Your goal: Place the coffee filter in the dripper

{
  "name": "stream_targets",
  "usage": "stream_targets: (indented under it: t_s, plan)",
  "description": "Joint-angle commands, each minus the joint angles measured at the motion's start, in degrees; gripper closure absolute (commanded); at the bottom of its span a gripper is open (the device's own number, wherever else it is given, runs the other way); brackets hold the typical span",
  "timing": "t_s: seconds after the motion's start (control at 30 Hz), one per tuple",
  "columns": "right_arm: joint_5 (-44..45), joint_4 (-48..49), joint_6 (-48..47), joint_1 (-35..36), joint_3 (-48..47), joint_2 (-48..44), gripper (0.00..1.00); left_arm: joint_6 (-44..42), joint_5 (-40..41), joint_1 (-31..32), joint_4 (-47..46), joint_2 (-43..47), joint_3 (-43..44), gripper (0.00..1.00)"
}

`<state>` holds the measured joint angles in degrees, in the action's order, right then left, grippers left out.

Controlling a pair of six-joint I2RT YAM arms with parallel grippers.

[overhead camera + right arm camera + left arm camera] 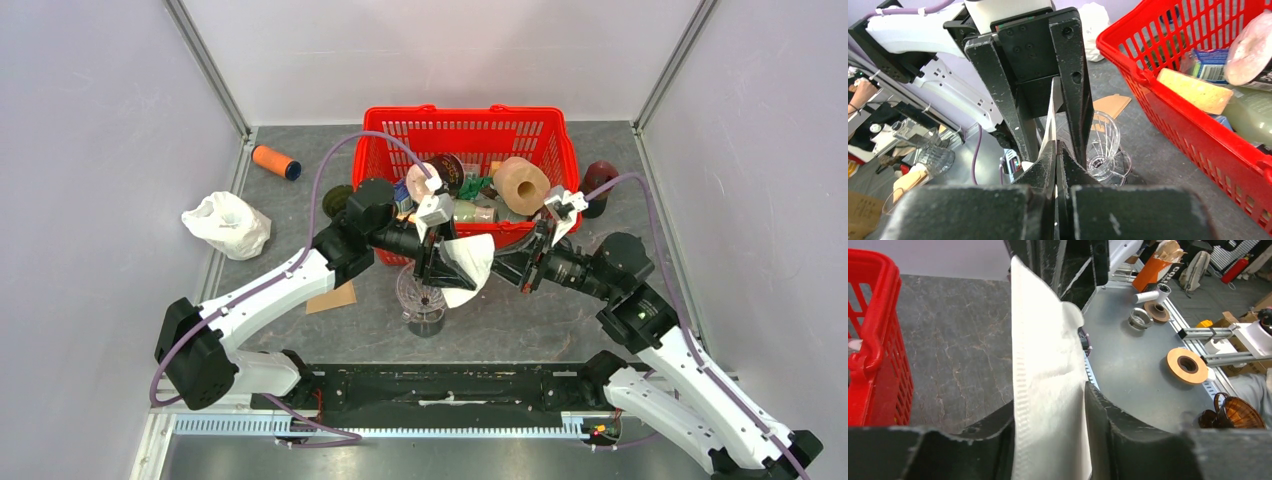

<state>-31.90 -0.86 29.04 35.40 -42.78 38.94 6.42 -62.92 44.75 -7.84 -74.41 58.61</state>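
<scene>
The white paper coffee filter (470,262) hangs above the clear plastic dripper (422,300), just in front of the red basket. My right gripper (518,268) is shut on the filter's right edge; in the right wrist view its jaws (1057,145) pinch the thin paper (1052,120), with the dripper (1105,145) below and behind. My left gripper (445,268) is at the filter's left side. Its fingers stand apart with the filter (1048,390) between them, lying against one finger.
The red basket (470,125) behind holds a tape roll, a bottle and other items; its rim shows in both wrist views (868,340) (1173,100). An orange spool (276,161), a white bag (227,224) and a cardboard piece (335,297) lie at left.
</scene>
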Motion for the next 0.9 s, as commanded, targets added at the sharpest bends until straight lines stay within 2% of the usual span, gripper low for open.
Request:
stream_targets:
  t_s: [0.0,0.2,0.27,0.53,0.87]
  plan:
    - [5.61,-0.75,-0.83,0.11,-0.72,-1.86,1.0,2.44,3.43,0.07,-0.6,1.8,2.47,0.48]
    - [8.48,-3.1,0.02,0.11,-1.25,-2.34,1.0,3.88,9.15,0.09,-0.37,2.9,2.39,0.23]
    - [9.27,-3.42,0.54,0.09,-1.34,-2.37,1.0,4.38,12.0,0.07,0.11,3.17,2.3,0.19]
    - [13.2,-6.13,1.18,0.1,-2.47,-3.1,1.0,4.49,21.55,0.07,2.98,4.83,2.39,0.14]
    - [27.2,-13.59,2.79,0.08,-5.73,-4.4,1.0,5.14,31.18,0.07,6.75,9.77,1.16,0.12]
